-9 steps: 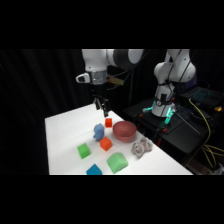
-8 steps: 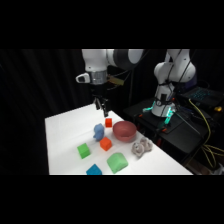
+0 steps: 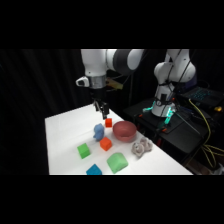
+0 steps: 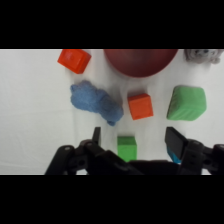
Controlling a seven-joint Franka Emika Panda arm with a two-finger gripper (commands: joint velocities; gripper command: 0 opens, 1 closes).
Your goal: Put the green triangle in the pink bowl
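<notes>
End effector (image 4: pixel 132 142) hangs spread and empty above the white worktop (image 3: pixel 62 135), over the small blocks. My target, the green triangle (image 4: pixel 186 103), sits apart from the pink bowl (image 4: pixel 140 61), past an orange cube (image 4: pixel 140 106). It looks like a stiff, light block (probably smooth, so slippery on the slope). I judge its two flat parallel sides the best place to pinch.
</notes>
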